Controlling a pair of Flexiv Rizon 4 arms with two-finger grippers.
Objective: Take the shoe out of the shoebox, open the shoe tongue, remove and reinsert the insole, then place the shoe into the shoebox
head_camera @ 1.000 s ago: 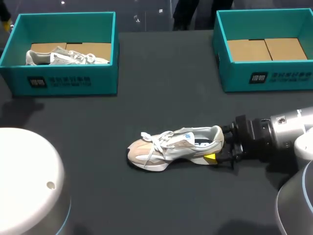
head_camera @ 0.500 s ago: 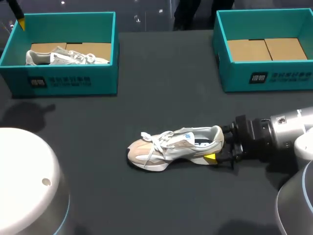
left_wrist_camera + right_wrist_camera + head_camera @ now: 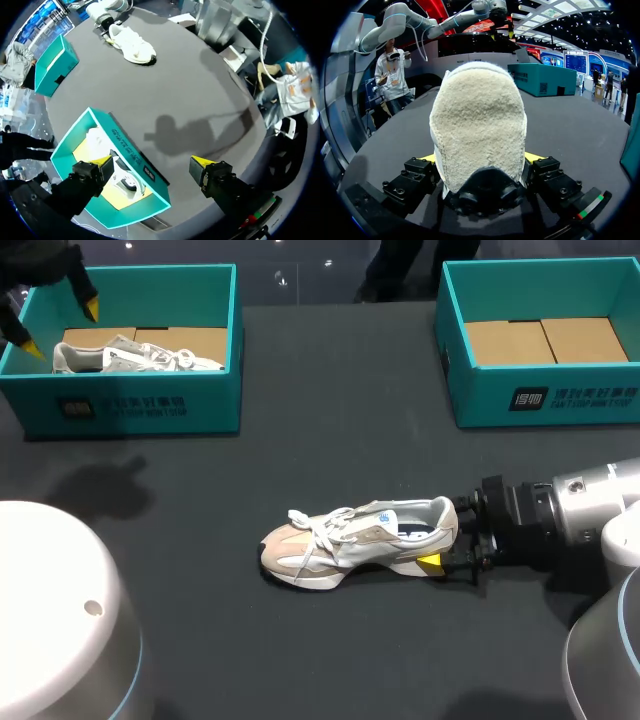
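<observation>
Hand at left (image 3: pixel 63 328) now above shoebox (image 3: pixel 150 405) corner, open, empty; right hand (image 3: pixel 440 552) still clamped on shoe (image 3: pixel 340 540) heel.

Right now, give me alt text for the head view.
A pale sneaker sits on the dark table, the right gripper clamped on its heel. The open left gripper hangs over the left teal shoebox, which holds a second sneaker; another teal shoebox stands far right.

right arm (image 3: pixel 600 495): silver-white shell, black wrist | left claw (image 3: pixel 155 166): black blocks, yellow tips
</observation>
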